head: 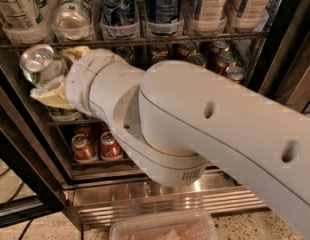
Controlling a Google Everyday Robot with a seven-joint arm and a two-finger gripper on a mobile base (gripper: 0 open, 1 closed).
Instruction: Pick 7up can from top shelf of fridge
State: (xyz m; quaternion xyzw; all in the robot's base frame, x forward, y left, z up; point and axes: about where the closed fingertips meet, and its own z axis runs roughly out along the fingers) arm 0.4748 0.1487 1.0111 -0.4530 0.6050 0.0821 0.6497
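Observation:
My gripper (pixel 51 74) is at the left of the open fridge (pixel 170 196), just below the top shelf's front rail (pixel 195 38). Its yellowish fingers (pixel 49 93) are shut on the 7up can (pixel 37 59). The can is whitish-green with a silver pull-tab lid. It is tilted, with the lid facing the camera, and is held out in front of the second rack. My large white arm (pixel 195 124) crosses the middle of the view and hides most of the lower racks.
The top shelf holds whitish-green cans (pixel 72 14), blue cans (pixel 117 4) and whitish bottles (pixel 247 4) in clear trays. Brown-topped cans (pixel 225 59) stand on the rack behind. Red cans (pixel 97 146) stand on the low rack. A clear plastic tub (pixel 165 229) lies at the bottom edge. The dark door frame (pixel 20 154) is at the left.

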